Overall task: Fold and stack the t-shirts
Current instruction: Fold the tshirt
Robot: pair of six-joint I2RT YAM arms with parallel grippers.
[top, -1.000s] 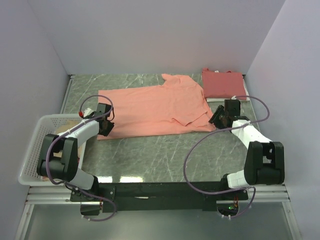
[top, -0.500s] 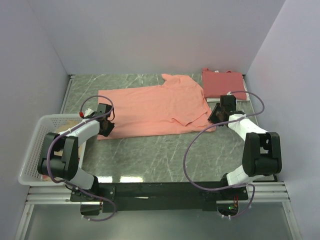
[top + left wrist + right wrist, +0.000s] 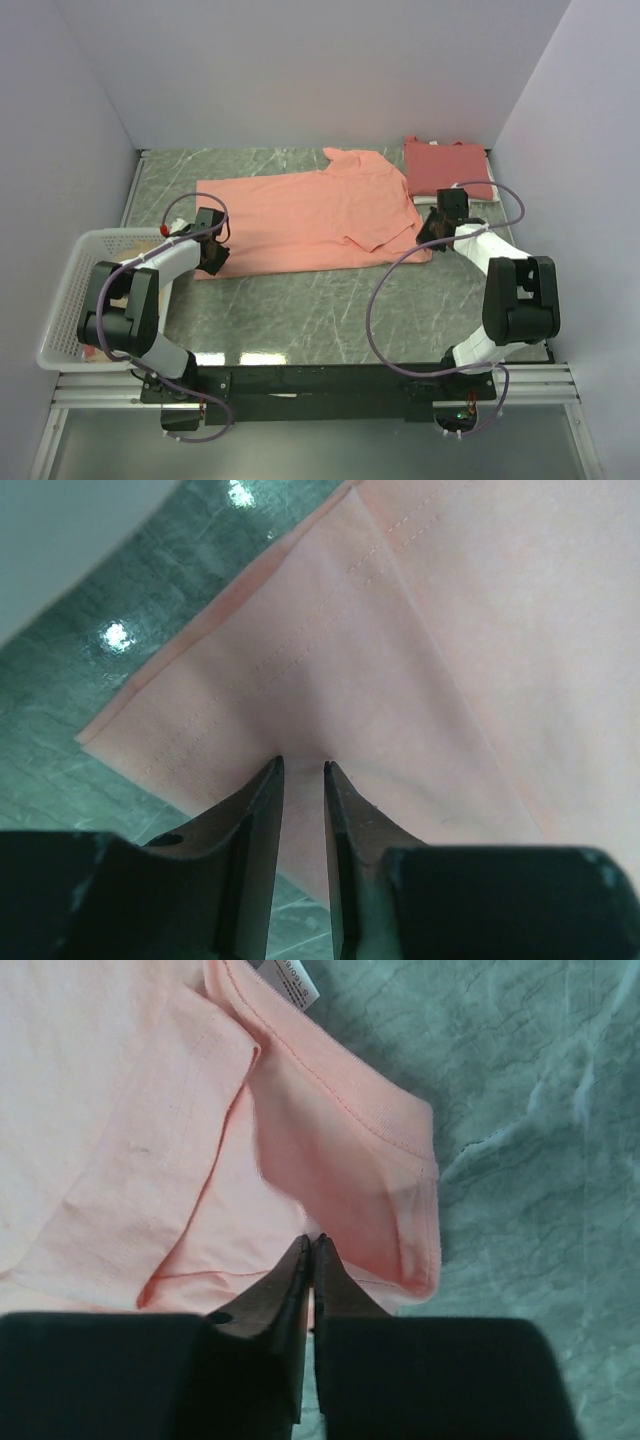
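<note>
Both end effectors are at the salmon-orange t-shirt (image 3: 310, 215): left end effector (image 3: 302, 772) its hem corner, right end effector (image 3: 312, 1245) its right edge.

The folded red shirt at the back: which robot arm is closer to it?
Right. The right arm's fingers sit just in front of the folded coral-red cloth shirt; the left arm's fingers are far across the table.

Both arms reaching forward from near-edge bases, elbows bent outward, wrists pitched down. Left end effector (image 3: 301, 772) low over the left side, fingers (image 3: 262, 805) parallel with a narrow gap between the tips. Right end effector (image 3: 311, 1248) low on the right side, fingertips (image 3: 296, 1260) pressed together.
</note>
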